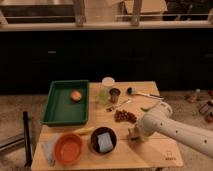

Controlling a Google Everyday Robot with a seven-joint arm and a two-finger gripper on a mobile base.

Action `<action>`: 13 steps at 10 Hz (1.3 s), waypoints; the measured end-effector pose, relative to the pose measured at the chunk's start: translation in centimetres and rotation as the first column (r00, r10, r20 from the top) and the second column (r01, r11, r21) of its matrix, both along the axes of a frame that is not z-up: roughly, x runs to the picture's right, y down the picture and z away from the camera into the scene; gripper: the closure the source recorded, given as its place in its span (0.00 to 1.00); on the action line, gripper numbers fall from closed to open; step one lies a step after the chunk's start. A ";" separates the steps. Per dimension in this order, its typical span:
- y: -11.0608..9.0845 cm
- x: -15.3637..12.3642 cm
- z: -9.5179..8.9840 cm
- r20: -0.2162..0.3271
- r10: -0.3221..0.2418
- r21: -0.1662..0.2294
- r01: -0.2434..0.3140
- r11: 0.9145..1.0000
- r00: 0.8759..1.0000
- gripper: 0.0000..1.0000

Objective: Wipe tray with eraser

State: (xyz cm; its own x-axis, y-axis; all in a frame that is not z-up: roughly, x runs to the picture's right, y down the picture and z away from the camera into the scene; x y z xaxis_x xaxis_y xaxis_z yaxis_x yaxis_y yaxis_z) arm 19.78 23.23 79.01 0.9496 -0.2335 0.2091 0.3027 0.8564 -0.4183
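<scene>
In the camera view, my tool point(136, 132) sits low over the desk point(155, 156) in the lower right of the frame, at the end of my white arm, which comes in from the right edge. I cannot tell whether it is spread, pressed together or pinching anything. Right at its tip, on the left side, shows a small tan-topped bit that I take to be the eraser point(131, 134). It is small, and whether I am gripping it I cannot make out. The tray point(59, 109) lies well apart from there, up and to the left, filling the left part of the desk. Its long axis seems to run from the near edge toward the far edge, with one long rim facing my tool. A round orange thing point(76, 95) rests in its upper right corner, and the rest of the floor is bare green. Between tool and tray stand a black bowl point(93, 145) holding a blue-grey block point(104, 141), a brown cluster point(125, 116) just above my tool, and a cup point(115, 94) further up. I judge that the coming move turns on carrying the eraser leftward and up the frame, lifted over that bowl and the tray's near rim, to land on the bare green below the orange thing.
</scene>
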 end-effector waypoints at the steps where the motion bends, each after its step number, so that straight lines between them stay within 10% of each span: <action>1: -0.1 -0.3 -0.4 0.010 -0.012 0.020 0.012 1.000 1.000 0.97; 13: -1.9 -2.0 -4.6 0.036 -0.073 0.165 0.066 0.984 0.997 0.97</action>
State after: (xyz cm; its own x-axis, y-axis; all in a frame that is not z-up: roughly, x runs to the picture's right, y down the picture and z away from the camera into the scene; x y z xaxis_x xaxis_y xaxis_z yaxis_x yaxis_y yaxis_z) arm 17.79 21.29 74.39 0.9210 -0.3331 0.2022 0.3784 0.8883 -0.2603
